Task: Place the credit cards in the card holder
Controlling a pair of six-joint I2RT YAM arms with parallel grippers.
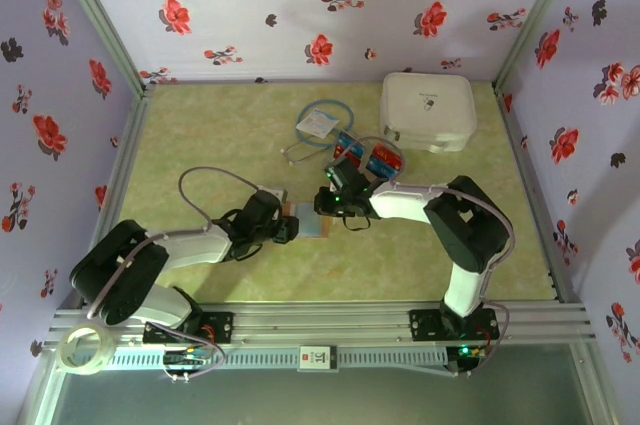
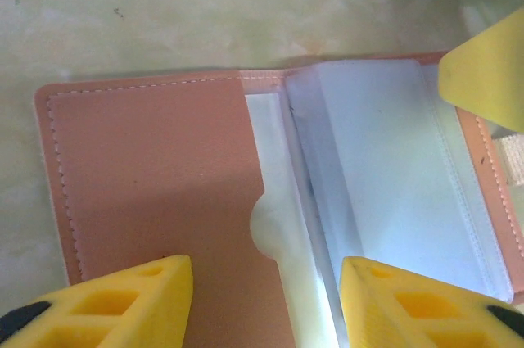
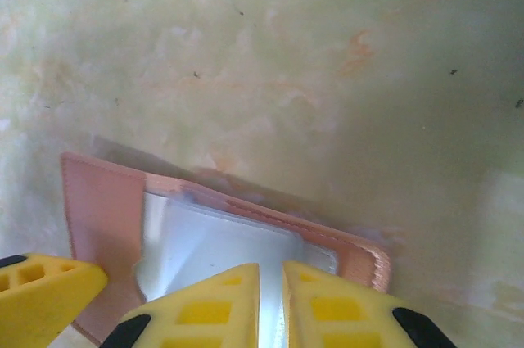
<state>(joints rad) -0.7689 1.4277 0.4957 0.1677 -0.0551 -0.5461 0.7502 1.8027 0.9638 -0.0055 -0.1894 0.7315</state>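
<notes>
Left gripper (image 2: pixel 264 281): fingers clearly apart, one yellow finger over the leather half and one over the sleeve half of the card holder (image 2: pixel 155 176), at its near edge. I see nothing held between them. Can't tell if the tips touch the leather.

Right gripper (image 3: pixel 270 286): fingers drawn almost together with only a thin slit left, tips over the clear sleeve by the holder's edge. I can't tell whether a sleeve is pinched in there.

The holder lies open and flat on the green table (image 1: pixel 200 135), roughly mid-table, between the two grippers. It's pinkish-tan leather with a stitched border. One half is a pocket flap with a thumb notch, the other greyish clear sleeves.

Packets: red and blue, on the table beyond the right gripper, apart from the holder, just beside the white case (image 1: pixel 428 110).

Both arms reach inward and low, wrists meeting at the holder. The right arm's elbow is folded out to the right.
</notes>
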